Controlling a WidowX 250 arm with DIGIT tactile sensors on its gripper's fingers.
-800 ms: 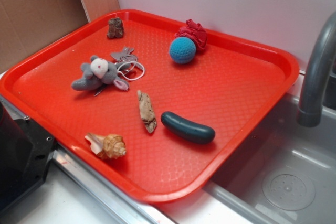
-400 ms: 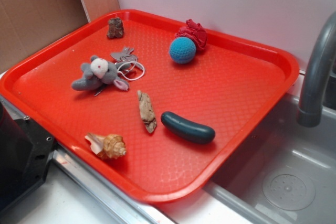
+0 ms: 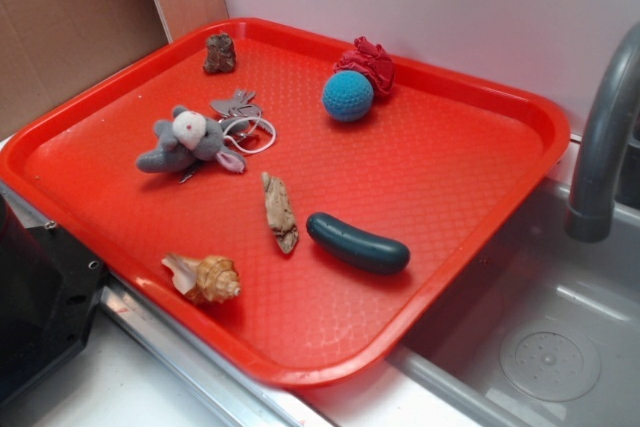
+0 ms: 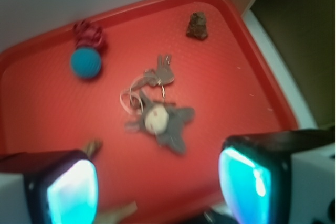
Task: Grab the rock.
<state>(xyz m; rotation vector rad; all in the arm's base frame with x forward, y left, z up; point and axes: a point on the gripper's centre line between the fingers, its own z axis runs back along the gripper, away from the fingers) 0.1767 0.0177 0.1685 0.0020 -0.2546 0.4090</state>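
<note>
Wrist view blurs the rock (image 4: 197, 26); tool (image 4: 157, 187) fingers cropped.

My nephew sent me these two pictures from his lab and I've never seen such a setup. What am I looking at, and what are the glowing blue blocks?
It is a small robot arm at a red tray beside a sink. One picture is from a fixed camera looking at the tray; the other from a camera on the arm's wrist, looking down. The glowing blocks are the fingers of its tool, standing apart and holding nothing. On the tray lie a rock near the far corner, a grey plush mouse, a blue ball, red cloth, a wood piece, a seashell and a dark green pickle-like toy. The arm is meant to grab the rock.
</note>
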